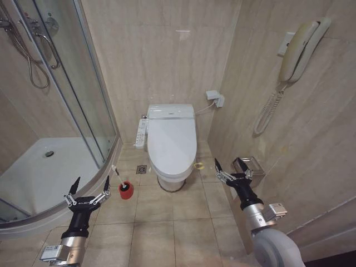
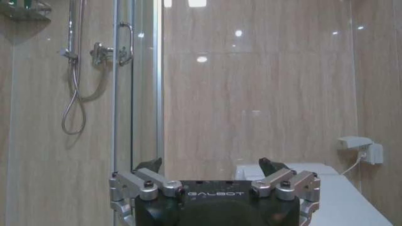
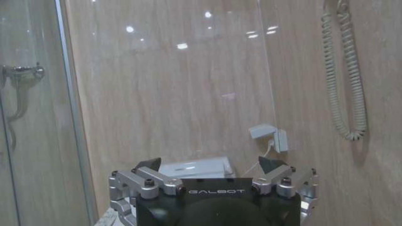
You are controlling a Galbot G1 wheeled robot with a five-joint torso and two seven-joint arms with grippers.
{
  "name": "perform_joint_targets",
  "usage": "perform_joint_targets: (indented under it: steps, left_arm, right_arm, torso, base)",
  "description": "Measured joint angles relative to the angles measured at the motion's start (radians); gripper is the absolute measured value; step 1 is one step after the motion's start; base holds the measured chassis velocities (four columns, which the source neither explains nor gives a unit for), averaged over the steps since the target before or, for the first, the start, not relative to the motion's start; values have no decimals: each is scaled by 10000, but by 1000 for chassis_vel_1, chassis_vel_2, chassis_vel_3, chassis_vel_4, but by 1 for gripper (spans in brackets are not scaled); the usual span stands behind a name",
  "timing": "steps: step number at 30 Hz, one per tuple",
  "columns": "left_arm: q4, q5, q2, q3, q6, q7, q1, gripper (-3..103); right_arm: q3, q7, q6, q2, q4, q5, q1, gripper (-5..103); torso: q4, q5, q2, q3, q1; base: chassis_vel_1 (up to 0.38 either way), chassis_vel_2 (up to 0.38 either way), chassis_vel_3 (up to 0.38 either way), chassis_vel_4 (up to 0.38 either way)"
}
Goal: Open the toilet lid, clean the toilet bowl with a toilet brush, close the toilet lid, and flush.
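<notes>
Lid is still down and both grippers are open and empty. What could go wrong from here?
1. The toilet brush leans in a small red cup on the floor left of the toilet; a careless reach may tip it.
2. The toilet lid is glossy, so fingers may slip.
3. The right gripper sits near the wall-mounted metal box, risking contact.

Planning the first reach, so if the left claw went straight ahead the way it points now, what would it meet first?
Probably the glass shower door or the tiled wall beside it. The left claw aims above the toilet lid, though depth is unclear.
</notes>
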Motion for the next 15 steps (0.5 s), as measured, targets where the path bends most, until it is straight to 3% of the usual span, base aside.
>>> perform_joint_targets:
  steps: [15]
  left_arm:
    - [0, 0, 0, 0, 0, 0, 0, 100]
  right_arm:
    - [0, 0, 0, 0, 0, 0, 0, 100]
  torso:
    - [0, 0, 0, 0, 0]
  base:
    - [0, 0, 0, 0]
